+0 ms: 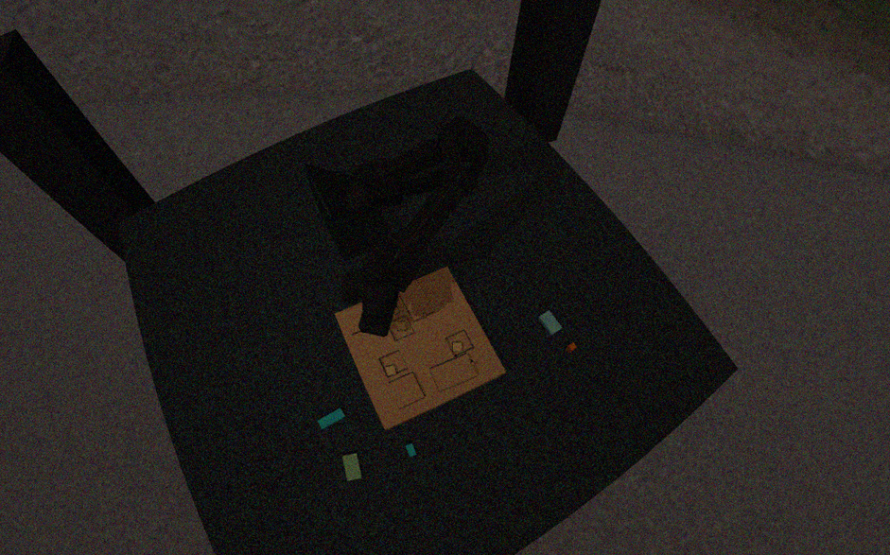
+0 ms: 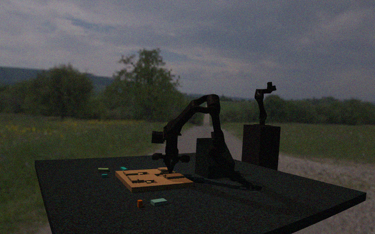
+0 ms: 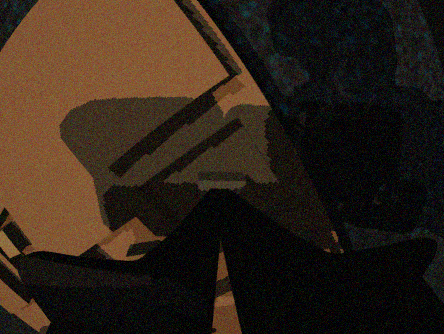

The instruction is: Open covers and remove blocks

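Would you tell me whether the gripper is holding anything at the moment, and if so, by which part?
Nothing is held. The gripper is shut with empty fingers, its tip down at the far edge of the puzzle board.

- Puzzle board [image 1: 437,387]: matt, pale wood look, smooth face.
- Table [image 1: 239,314]: dark, matt, finely grained top.
- Arm [image 2: 194,110]: dark, dull, perhaps plastic; too dim to judge.
- Blocks near the table's edges, e.g. teal block [image 1: 550,321]: flat, unglossed colour, smooth.
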Action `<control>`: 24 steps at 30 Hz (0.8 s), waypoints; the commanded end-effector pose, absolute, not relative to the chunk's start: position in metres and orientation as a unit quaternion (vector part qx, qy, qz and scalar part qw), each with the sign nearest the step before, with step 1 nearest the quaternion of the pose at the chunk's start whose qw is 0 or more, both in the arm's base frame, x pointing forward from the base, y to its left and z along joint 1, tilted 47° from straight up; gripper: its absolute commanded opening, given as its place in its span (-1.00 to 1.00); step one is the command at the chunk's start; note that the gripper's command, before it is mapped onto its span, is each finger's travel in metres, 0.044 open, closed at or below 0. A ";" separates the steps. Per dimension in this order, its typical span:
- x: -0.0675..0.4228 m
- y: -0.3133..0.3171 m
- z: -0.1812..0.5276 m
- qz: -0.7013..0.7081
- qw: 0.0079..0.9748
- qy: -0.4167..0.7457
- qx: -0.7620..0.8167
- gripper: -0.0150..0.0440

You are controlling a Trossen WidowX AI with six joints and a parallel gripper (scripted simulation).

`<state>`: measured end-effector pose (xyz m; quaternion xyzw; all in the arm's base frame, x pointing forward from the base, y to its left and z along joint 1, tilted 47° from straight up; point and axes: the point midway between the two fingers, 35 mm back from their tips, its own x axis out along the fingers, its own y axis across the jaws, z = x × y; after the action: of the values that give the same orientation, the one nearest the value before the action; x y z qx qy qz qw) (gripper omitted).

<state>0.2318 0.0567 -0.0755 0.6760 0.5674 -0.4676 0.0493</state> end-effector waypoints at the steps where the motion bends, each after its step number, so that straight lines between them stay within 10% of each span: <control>1: 0.231 0.056 -0.078 -0.468 0.051 0.568 0.675 -0.49; 13: 0.232 0.053 -0.074 -0.308 0.222 0.669 0.639 -0.49; 21: 0.233 0.050 -0.069 -0.376 0.154 0.633 0.659 -0.49; 24: 0.233 0.047 -0.067 -0.364 0.164 0.641 0.655 -0.22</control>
<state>0.2309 0.0512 -0.0700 0.6532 0.6450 -0.3598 0.1668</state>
